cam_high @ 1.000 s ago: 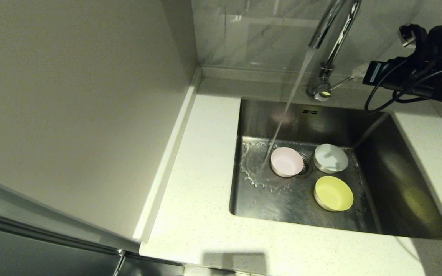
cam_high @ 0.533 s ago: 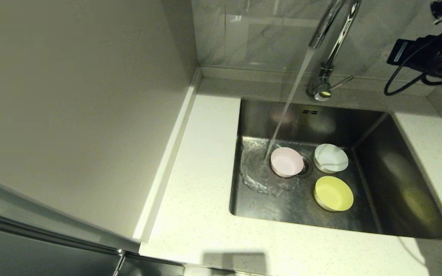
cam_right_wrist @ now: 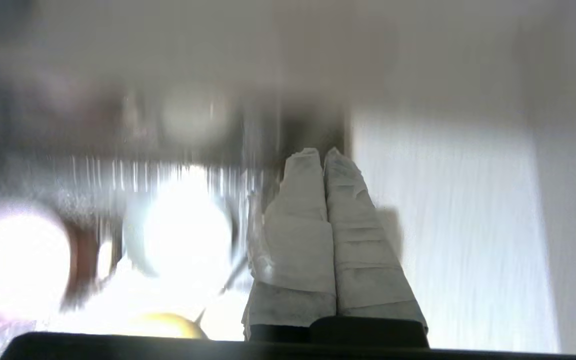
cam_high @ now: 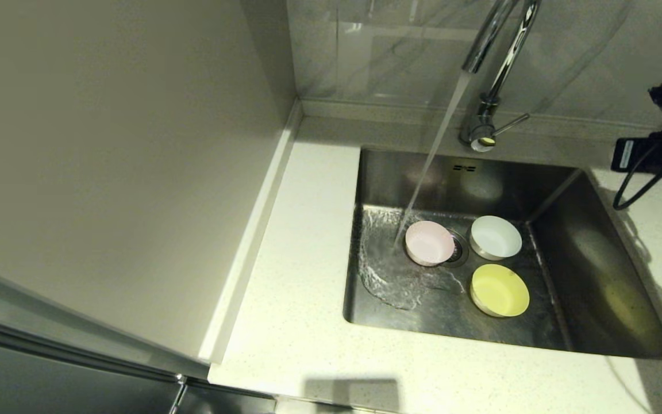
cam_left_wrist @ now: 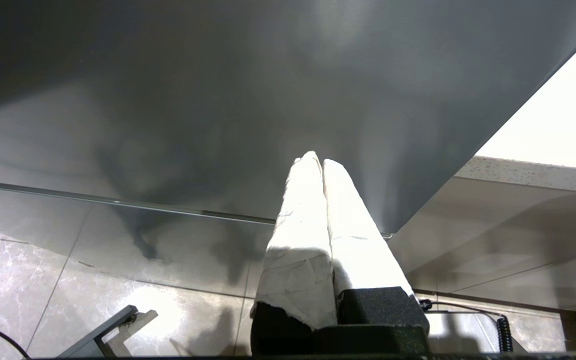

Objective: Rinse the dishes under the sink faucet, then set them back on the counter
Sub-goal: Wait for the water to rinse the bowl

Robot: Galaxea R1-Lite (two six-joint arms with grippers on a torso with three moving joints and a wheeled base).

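Three small bowls sit on the floor of the sink (cam_high: 595, 270): the pale pink bowl (cam_high: 430, 242) by the drain, the white bowl (cam_high: 496, 237) to its right, the yellow-green bowl (cam_high: 500, 290) nearest me. The chrome faucet (cam_high: 495, 69) is running, and its stream (cam_high: 431, 161) lands on the sink floor just left of the pink bowl. My right arm (cam_high: 661, 152) hangs over the counter at the sink's far right corner, clear of the faucet lever (cam_high: 509, 125). In the right wrist view, my right gripper (cam_right_wrist: 322, 152) is shut and empty. My left gripper (cam_left_wrist: 318, 160) is shut, parked out of the head view.
The speckled counter (cam_high: 302, 299) runs along the sink's left and front, with a tall pale panel (cam_high: 107, 172) bounding it on the left. Marbled wall tiles (cam_high: 377, 52) rise behind the faucet. Water spreads over the sink floor (cam_high: 391, 276) beside the drain (cam_high: 458, 250).
My right arm has drawn back from the faucet lever, first up and right, then down to the sink's far right corner. The puddle on the sink floor has spread.
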